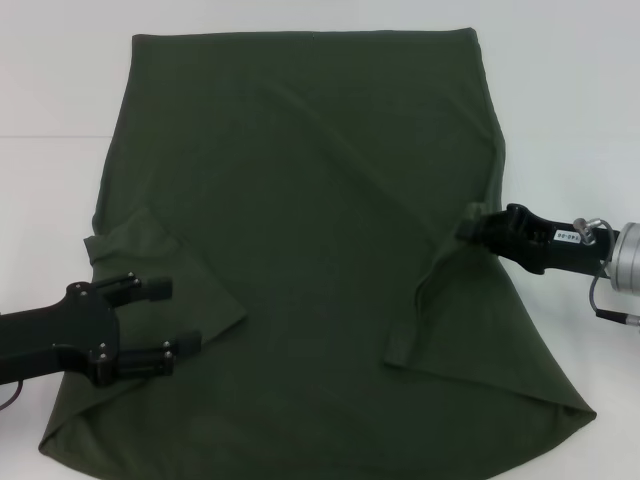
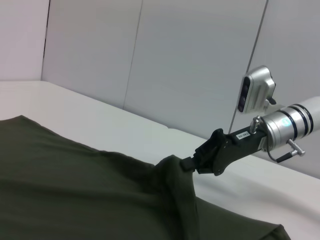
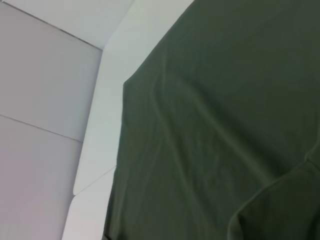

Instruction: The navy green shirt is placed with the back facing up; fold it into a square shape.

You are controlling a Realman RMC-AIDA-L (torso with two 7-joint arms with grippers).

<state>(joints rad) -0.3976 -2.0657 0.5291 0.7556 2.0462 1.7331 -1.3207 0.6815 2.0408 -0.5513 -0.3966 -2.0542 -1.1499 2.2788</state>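
Clamped on the right edge of the large dark olive-green cotton shirt (image 1: 320,220), my right gripper (image 1: 468,228) should, I judge, drag its fold inward evenly, while my left gripper (image 1: 175,315) hovers, fingers apart.

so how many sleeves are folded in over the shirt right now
2: the left sleeve lies folded inward by the open left gripper; the right sleeve is folded inward, its edge pinched by the right gripper.

Bare table (image 1: 60,80) far-left & far-right free; shirt (image 1: 310,200) covers centre; right gripper (image 1: 468,228) at shirt's right edge.
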